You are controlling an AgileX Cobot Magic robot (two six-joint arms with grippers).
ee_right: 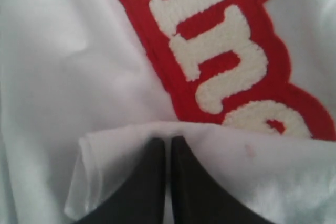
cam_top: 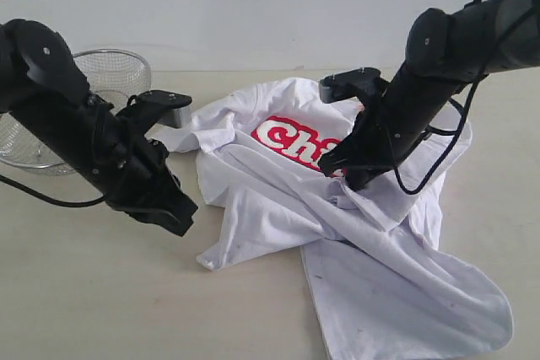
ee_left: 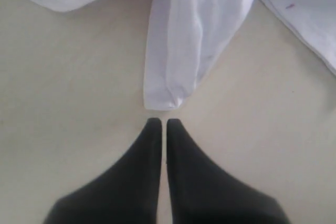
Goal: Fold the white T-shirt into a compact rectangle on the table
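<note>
Right hand [ee_right: 168,139] is closed on a fold of the white T-shirt [cam_top: 278,200], crumpled on the bench [cam_top: 84,292]; my left hand [ee_left: 164,121] is closed, empty. Thin limp cloth: I would pinch corners.

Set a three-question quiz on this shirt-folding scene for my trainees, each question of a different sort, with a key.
1. True or false: the left gripper is clamped on the white T-shirt.
2. What stands on the table at the far left of the exterior view? A) wire-mesh basket B) cardboard box C) bottle
3. Fill in: the right gripper points at a cloth fold beside the ___-and-white lettering.
Key: 1 false, it is shut over bare table, just short of a cloth corner; 2 A; 3 red.
</note>
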